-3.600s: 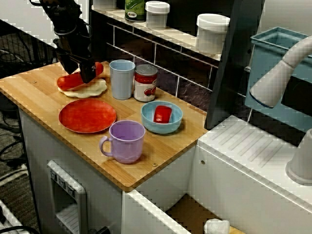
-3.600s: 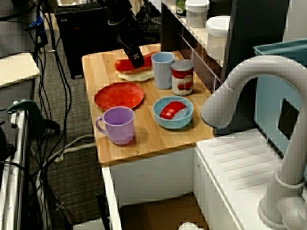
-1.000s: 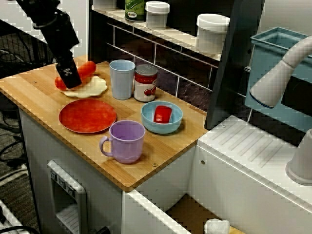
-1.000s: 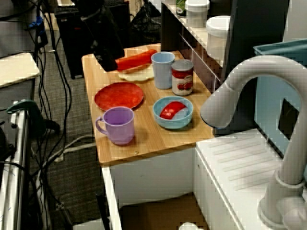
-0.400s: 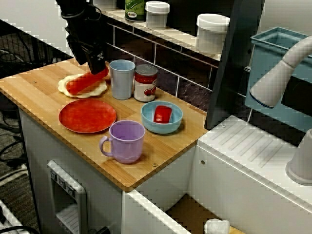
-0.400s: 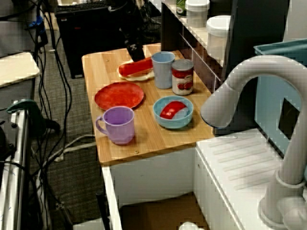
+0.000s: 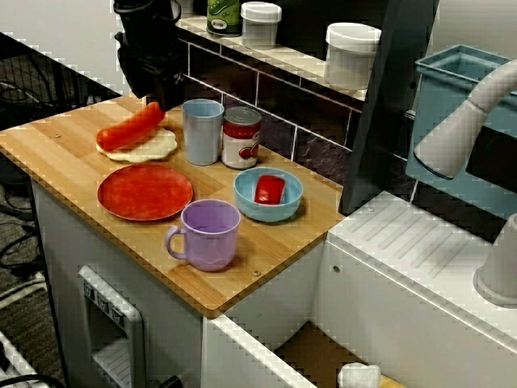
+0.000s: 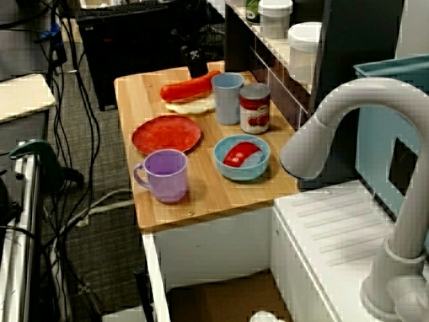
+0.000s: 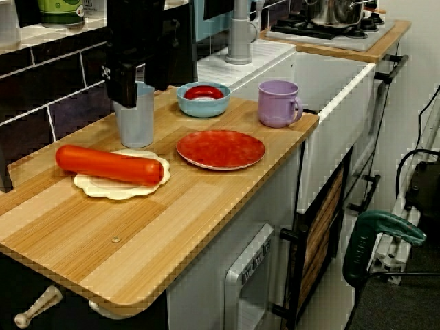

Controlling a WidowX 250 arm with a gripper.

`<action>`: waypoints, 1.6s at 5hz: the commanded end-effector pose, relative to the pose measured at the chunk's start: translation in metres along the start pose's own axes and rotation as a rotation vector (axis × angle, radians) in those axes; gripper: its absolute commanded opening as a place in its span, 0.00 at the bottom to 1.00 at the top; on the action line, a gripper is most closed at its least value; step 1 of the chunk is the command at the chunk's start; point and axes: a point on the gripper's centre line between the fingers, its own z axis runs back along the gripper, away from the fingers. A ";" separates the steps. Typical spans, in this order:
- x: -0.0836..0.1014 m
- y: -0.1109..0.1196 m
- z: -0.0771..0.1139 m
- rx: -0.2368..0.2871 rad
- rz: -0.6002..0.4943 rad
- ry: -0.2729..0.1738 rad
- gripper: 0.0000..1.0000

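The claw (image 9: pixel 150 92) has let go and risen, fingers apart and empty, up beside the blue cup (image 9: pixel 135 118), leaving the red sausage (image 9: pixel 108 164) lying free across the pale flatbread (image 9: pixel 118 188) on the desk (image 9: pixel 206 201).

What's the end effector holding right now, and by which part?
Nothing. The end effector hangs above the red sausage, clear of it, with nothing between its fingers; the sausage lies on the cream disc.
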 end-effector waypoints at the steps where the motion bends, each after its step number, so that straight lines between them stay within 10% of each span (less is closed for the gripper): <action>1: 0.021 0.006 0.026 0.010 0.075 -0.036 1.00; 8: 0.031 0.012 -0.006 0.020 0.552 0.036 1.00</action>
